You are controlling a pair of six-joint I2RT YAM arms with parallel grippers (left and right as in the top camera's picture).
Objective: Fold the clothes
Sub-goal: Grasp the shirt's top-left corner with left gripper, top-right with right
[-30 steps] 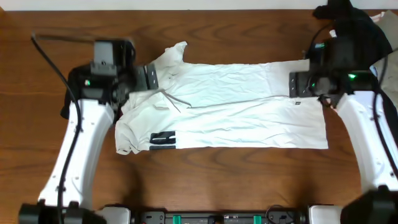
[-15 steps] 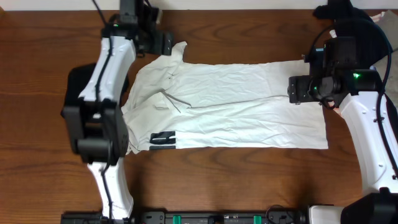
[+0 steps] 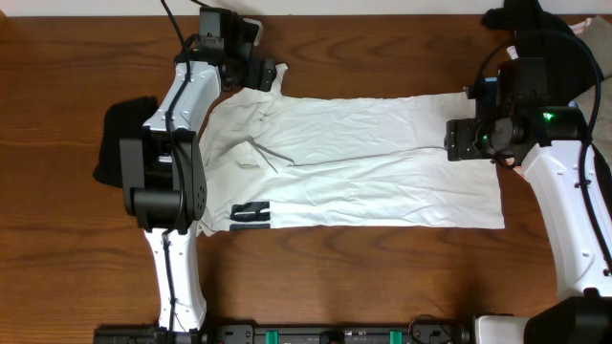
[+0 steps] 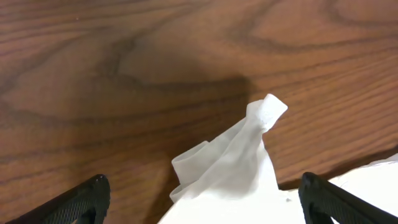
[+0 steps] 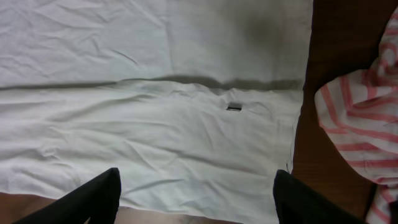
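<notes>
Wooden table (image 3: 382,277), floppy lightweight white shirt (image 3: 363,162): probably best pinched at its bunched sleeve tip (image 4: 249,143). Jaws of left gripper (image 4: 202,186) and right gripper (image 5: 196,180) both gape empty.

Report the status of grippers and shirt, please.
Left gripper open, over the twisted corner of the wrinkled white fabric shirt. Right gripper open, over its opposite end. Red-striped white cloth beside that end, not on the shirt.
</notes>
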